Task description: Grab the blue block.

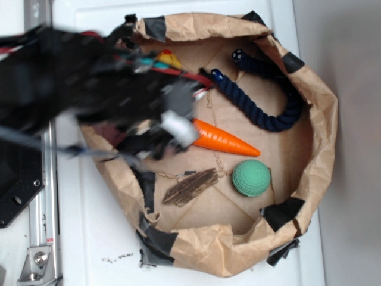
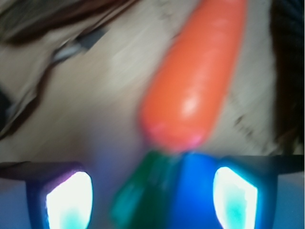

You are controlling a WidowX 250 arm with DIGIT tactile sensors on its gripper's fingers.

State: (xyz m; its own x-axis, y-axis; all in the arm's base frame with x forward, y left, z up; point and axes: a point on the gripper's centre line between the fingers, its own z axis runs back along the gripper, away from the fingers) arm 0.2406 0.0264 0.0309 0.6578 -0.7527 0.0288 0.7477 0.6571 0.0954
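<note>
The wrist view is blurred. My gripper (image 2: pixel 152 191) is open, its two glowing fingertips (image 2: pixel 69 200) far apart at the bottom edge. Between them lies a blue shape that looks like the blue block (image 2: pixel 198 191), close to the right fingertip, with a dark green part (image 2: pixel 143 191) at its left. A gap shows between the left fingertip and the green part. Just beyond lies the orange carrot (image 2: pixel 195 76). In the exterior view the arm and gripper (image 1: pixel 178 128) hang over the left of the paper bag (image 1: pixel 321 113), beside the carrot's (image 1: pixel 226 140) wide end; the blue block is hidden there.
Inside the bag lie a dark navy rope (image 1: pixel 268 101), a green ball (image 1: pixel 251 177) and a brown piece of bark (image 1: pixel 190 187). A yellow thing (image 1: pixel 169 58) peeks out behind the arm. The bag's crumpled walls rise all round; a metal rail (image 1: pixel 41 238) runs along the left.
</note>
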